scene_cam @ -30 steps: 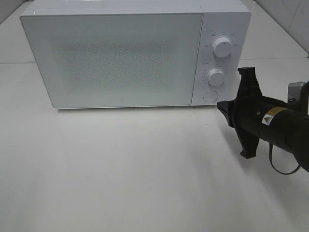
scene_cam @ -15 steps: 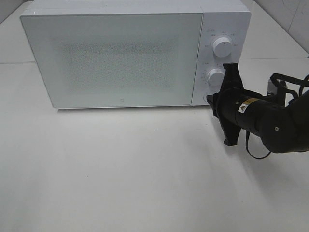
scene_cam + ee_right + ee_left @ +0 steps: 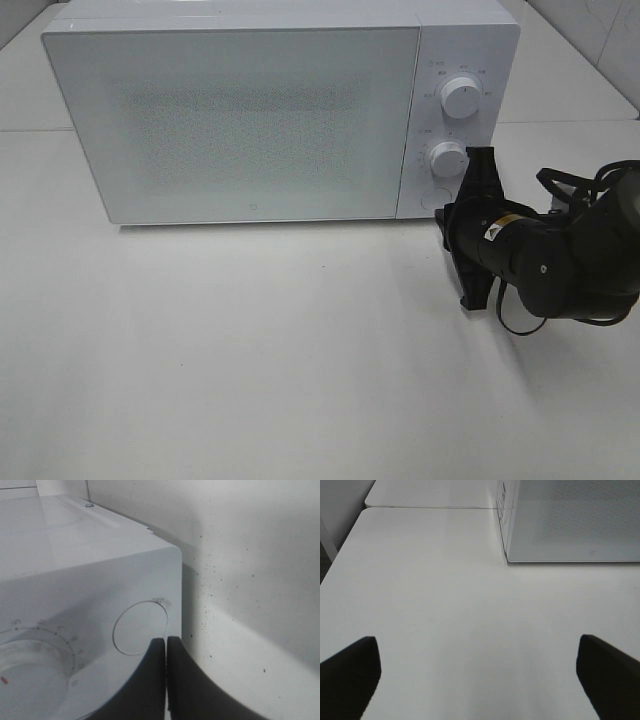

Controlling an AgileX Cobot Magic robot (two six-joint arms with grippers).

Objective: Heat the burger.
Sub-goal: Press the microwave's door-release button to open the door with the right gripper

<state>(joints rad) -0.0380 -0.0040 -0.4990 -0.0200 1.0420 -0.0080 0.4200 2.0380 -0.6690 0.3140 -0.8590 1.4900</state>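
- Microwave (image 3: 250,120): white box with rounded corners, filling the upper half of the high view and standing at the back of the counter (image 3: 250,350). Smooth, slightly glossy shell.
- Door (image 3: 240,125): closed flat. It is a pale frosted panel with a fine dotted screen, too cloudy to see through.
- Control strip, upper right of the high view: upper knob (image 3: 460,97) and lower knob (image 3: 447,158), both round, white and ringed with small printed marks. Below them is a round button (image 3: 140,628), flush with the panel and plain-faced. It is probably the door release.
- Right claw (image 3: 166,645): matte black, fingers pressed together into one blunt tip and holding nothing. The tip sits at the edge of the round button, and contact cannot be confirmed. Closing it this way gives a single firm point for pushing, which suits popping the door.
- Left claw (image 3: 477,675): spread wide and empty, over bare counter beside the microwave's left end. It is likely parked clear of the door's swing.
- Burger: not visible in any view. Whether it is behind the closed door cannot be told.
- Counter: white, matte and smooth.
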